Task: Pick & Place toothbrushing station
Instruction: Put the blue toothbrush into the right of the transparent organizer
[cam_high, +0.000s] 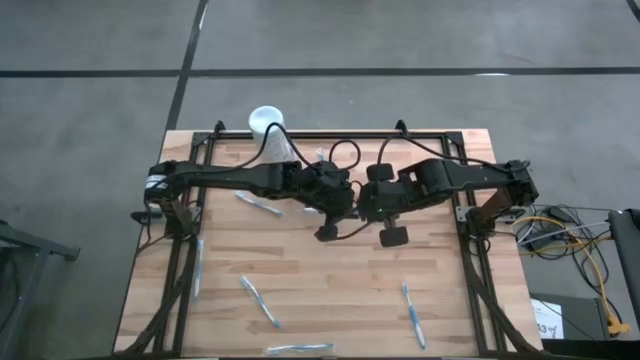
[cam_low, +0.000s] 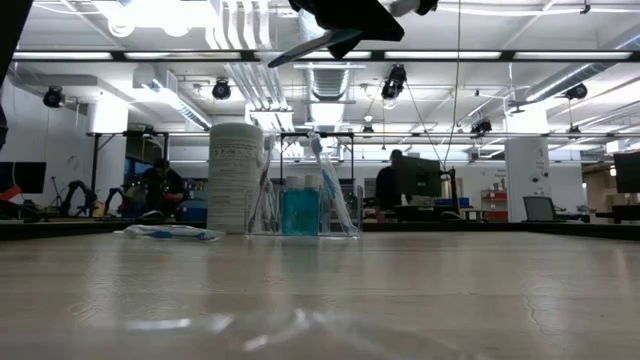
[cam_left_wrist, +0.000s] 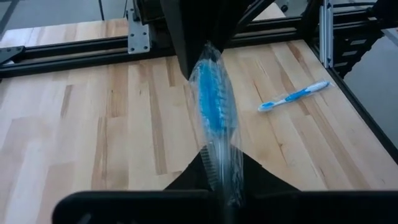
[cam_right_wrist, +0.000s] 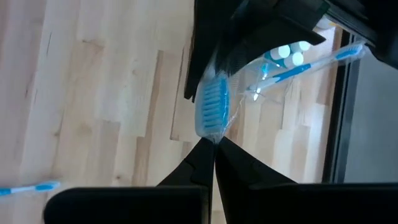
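Both grippers meet high over the table's middle, each shut on one blue toothbrush in a clear wrapper (cam_left_wrist: 213, 106). My left gripper (cam_left_wrist: 224, 190) has one end and my right gripper (cam_right_wrist: 211, 148) the other; in the high view they are at the left gripper (cam_high: 335, 215) and the right gripper (cam_high: 375, 212). The toothbrushing station (cam_low: 300, 208), a clear holder with a blue bottle and brushes, stands on the table at the far side next to the white cylinder (cam_low: 235, 178). It also shows in the right wrist view (cam_right_wrist: 283, 59). No gripper touches it. My left gripper pinches the wrapped toothbrush's near end (cam_left_wrist: 225, 177) between its two shut fingers. The brush runs straight out from the fingers toward the other gripper, lifted clear of the table. My right gripper pinches the wrapper's tip (cam_right_wrist: 212, 138), just past the blue bristle head (cam_right_wrist: 211, 106), between its shut fingertips. The brush runs on from there into the left gripper, clear of the table.
Several loose toothbrushes lie on the wood: one just in front of the left arm (cam_high: 258, 203), one at the near left (cam_high: 260, 300), one at the near right (cam_high: 413, 315), one at the near edge (cam_high: 298, 348). The white cylinder (cam_high: 268, 125) stands at the far edge. A black frame (cam_high: 470, 240) rims the table.
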